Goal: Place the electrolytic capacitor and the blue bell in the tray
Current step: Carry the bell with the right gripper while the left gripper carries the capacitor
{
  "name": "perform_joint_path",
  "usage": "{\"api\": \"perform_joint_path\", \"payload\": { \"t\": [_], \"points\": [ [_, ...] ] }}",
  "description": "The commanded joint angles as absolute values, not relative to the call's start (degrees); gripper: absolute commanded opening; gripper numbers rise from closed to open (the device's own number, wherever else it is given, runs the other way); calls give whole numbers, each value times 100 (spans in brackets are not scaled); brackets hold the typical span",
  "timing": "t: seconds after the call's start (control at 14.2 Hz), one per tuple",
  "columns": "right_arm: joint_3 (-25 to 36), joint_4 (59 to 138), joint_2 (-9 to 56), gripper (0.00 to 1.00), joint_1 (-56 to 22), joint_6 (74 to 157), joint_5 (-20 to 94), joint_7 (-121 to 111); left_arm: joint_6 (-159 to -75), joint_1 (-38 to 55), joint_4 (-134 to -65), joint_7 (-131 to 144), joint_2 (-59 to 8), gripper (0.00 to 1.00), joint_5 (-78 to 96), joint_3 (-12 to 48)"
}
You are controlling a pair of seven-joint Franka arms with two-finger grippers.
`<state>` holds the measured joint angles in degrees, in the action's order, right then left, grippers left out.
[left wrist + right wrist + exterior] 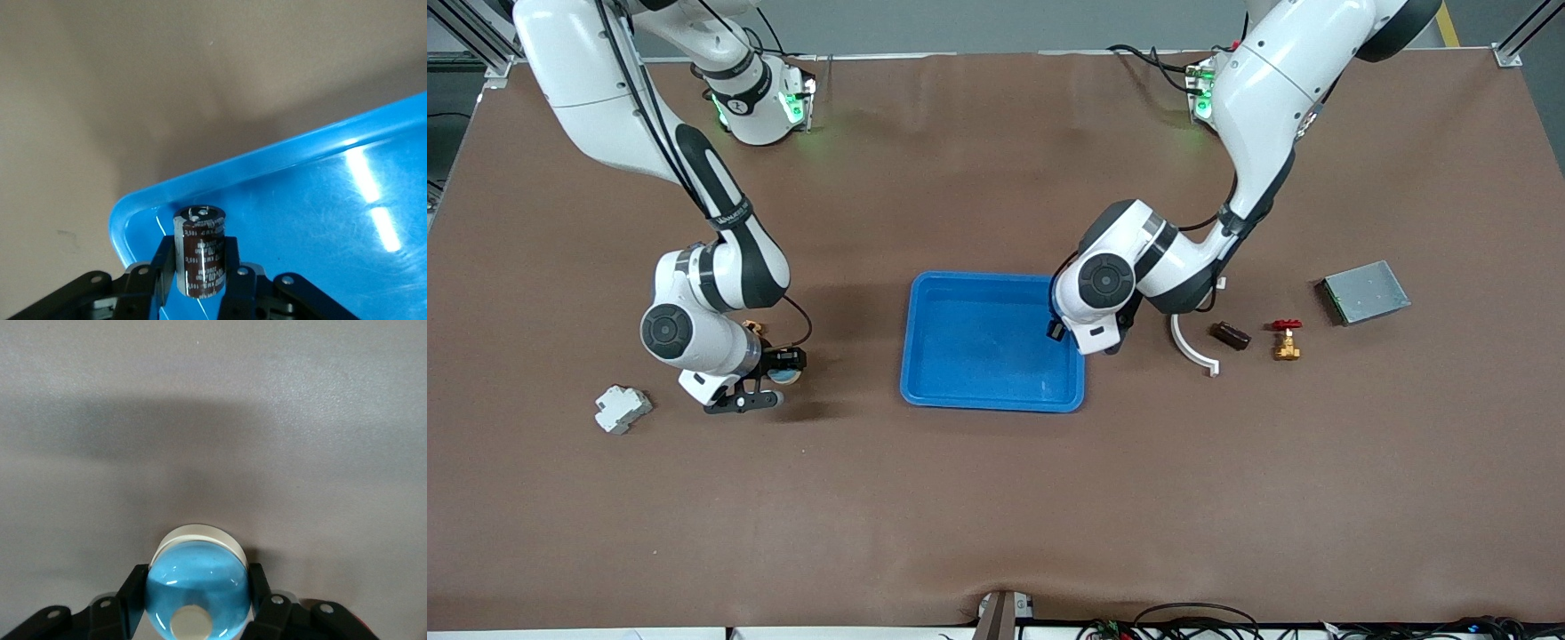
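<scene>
Risk is sitting mainly with the right gripper [198, 613], now pinching the glossy blue dome-shaped bell [198, 590] down at the brown table; its rounded sides could be squirting out between the fingers. The left gripper [199, 277] is clamping the dark cylindrical electrolytic capacitor [200, 252] upright over a corner of the shallow bright-blue plastic tray [925, 391]; releasing near the rim, it could be tipping out.

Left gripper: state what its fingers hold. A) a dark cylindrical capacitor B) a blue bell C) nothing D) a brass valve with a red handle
A: in the left wrist view the left gripper has its fingers shut on the upright capacitor, just over a corner of the blue tray.
</scene>
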<state>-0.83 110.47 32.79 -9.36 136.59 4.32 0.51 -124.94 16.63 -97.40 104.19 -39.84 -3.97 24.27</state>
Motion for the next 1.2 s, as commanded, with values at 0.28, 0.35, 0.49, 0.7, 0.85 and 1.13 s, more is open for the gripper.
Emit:
{"api": "perform_joint_path", "payload": {
  "t": [0.28,0.35,0.49,0.7,0.85,1.13],
  "points": [
    [-123,10145,2945,9,-1308,11755,404,1086,-12683,1836,-9448,10731,-4271,0,-527,2364],
    [-123,10021,2892,9,-1466,11542,457,1447,-12683,1837,-9448,10731,-4271,26,-527,2364],
    [-123,9993,2786,9,-1957,11505,466,2351,-12683,1811,-9448,10714,-4228,100,-554,2347],
    [-123,9818,2812,9,-2573,11593,509,3529,-12578,1749,-9282,10696,-4097,100,-598,2355],
    [-123,9730,2847,9,-2890,11767,711,4032,-12411,1636,-9272,10661,-3833,100,-598,2355],
    [-123,9738,3032,9,-3260,12426,861,4464,-11700,1179,-9272,10338,-3095,100,-606,2364]
  ]
}}
